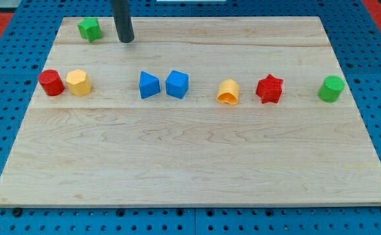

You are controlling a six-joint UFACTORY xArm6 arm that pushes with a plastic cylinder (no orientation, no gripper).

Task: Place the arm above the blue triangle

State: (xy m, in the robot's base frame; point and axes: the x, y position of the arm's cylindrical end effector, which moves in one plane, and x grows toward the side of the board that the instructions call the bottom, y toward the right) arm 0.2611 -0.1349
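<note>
The blue triangle (149, 85) lies on the wooden board (190, 156), left of centre, with a blue cube (177, 84) touching or nearly touching its right side. My tip (126, 40) rests near the board's top left, up and a little to the left of the blue triangle, well apart from it. A green block (90, 29) sits just left of my tip.
A red cylinder (51, 83) and a yellow hexagonal block (79, 82) stand side by side at the view's left. A yellow arch-like block (228, 92), a red star (269, 89) and a green cylinder (331, 89) follow in the same row toward the right.
</note>
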